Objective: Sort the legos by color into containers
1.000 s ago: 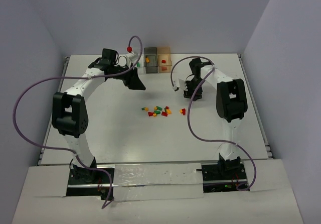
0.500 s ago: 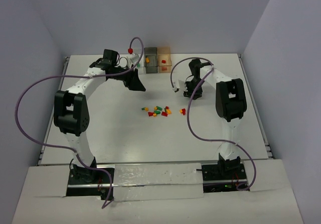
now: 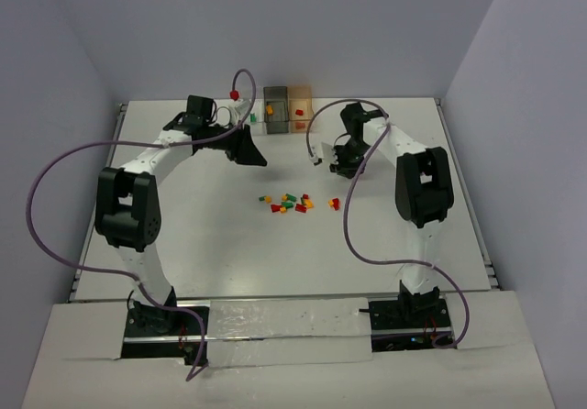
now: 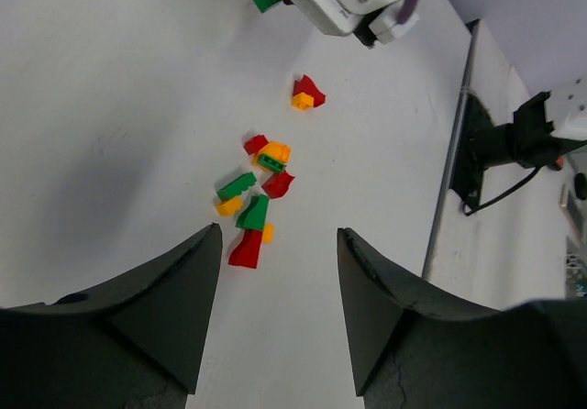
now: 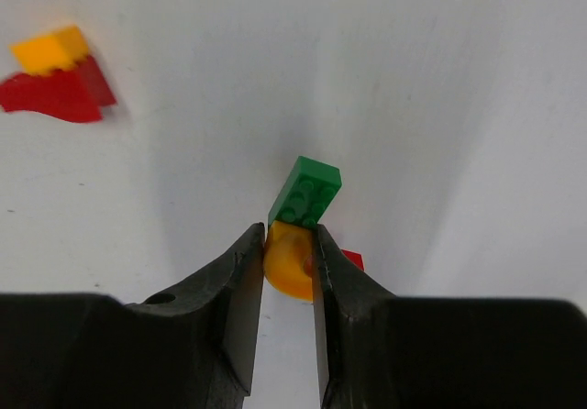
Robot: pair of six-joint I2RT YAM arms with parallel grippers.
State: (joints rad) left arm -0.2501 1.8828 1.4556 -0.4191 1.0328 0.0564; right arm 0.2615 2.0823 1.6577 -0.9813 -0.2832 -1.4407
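Note:
My right gripper (image 5: 289,233) is shut on a rounded orange lego (image 5: 292,270) down at the table. A green brick (image 5: 307,191) touches that piece just past the fingertips, and a red bit (image 5: 352,260) shows behind the right finger. From above, this gripper (image 3: 345,165) sits right of the containers. My left gripper (image 4: 278,235) is open and empty, hanging above the table short of the loose pile of legos (image 4: 255,203). The same pile (image 3: 288,204) lies mid-table. The smoky grey box (image 3: 275,106) and orange box (image 3: 302,108) stand at the back, each with pieces inside.
A red and orange pair (image 3: 334,204) lies right of the pile, and it also appears as the pair (image 5: 57,77) in the right wrist view. Purple cables (image 3: 37,198) loop off both arms. The table's right rail (image 4: 451,180) runs near the right arm.
The right jaws have closed onto the orange piece, and that arm has edged toward the back left. The left jaws have narrowed a little but stay apart.

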